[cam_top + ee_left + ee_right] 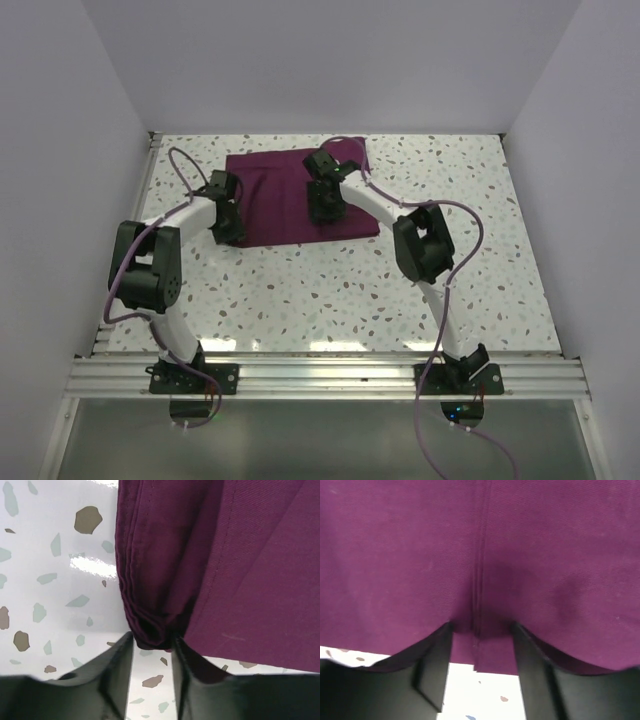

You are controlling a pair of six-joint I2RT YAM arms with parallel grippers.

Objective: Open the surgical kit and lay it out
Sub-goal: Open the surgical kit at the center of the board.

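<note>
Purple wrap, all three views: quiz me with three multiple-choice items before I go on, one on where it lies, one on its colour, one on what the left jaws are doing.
1. The wrap lies:
A) on the far part of the table
B) against the arm bases
C) draped over the right wall

2. Its colour is:
A) green
B) white
C) plum purple

3. The left gripper:
A) hangs open, clear of everything
B) has its jaws pinching a bunched fold at the wrap's edge
C) holds scissors

Answers:
1 A: the top view shows it well away from the near edge.
2 C: every view shows plum cloth.
3 B: the left wrist view shows cloth gathered between the jaws.
</note>
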